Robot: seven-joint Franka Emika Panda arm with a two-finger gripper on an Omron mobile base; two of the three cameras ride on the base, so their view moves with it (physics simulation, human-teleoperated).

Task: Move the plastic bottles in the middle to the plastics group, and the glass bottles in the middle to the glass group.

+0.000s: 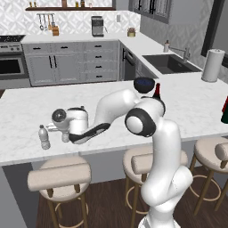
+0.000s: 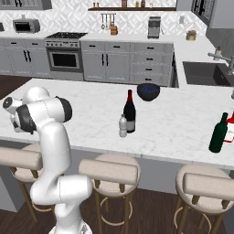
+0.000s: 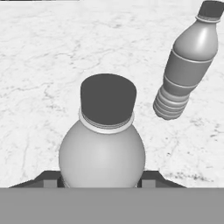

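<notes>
- Stove (image 1: 11, 60) at the far left of the back wall in the left base view, grey cabinets (image 1: 71, 62) beside it.
- Bottle (image 1: 44, 137), clear with a dark grey cap, upright at the counter's (image 1: 26, 111) left end; in the hand view this standing bottle appears grey, upper right, apart from the held one.
- Gripper (image 1: 66, 133) just right of it, low over the counter, jaws closed on a second clear bottle, the held bottle (image 3: 103, 144); the hand view looks down on its cap and shoulders between the fingers (image 3: 48, 179). Whether its base touches the counter I cannot tell.
- Arm (image 1: 147, 120) bends back from there to the counter's near edge, above three stools (image 1: 60, 176).
- Middle bottle (image 2: 123, 126), clear and grey-capped, in the right base view at mid-counter, touching or just beside the red bottle (image 2: 130, 112), which is taller with a narrow neck; its neck also peeks over the arm in the left base view.
- Blue bowl (image 2: 148, 91) behind them, toward the counter's far edge.
- Sink (image 1: 169, 63) farther right on the back run, with a towel roll (image 1: 212, 65) near it.
- Green bottle (image 2: 218, 133) at the counter's right end, a red one partly hidden just behind it.
</notes>
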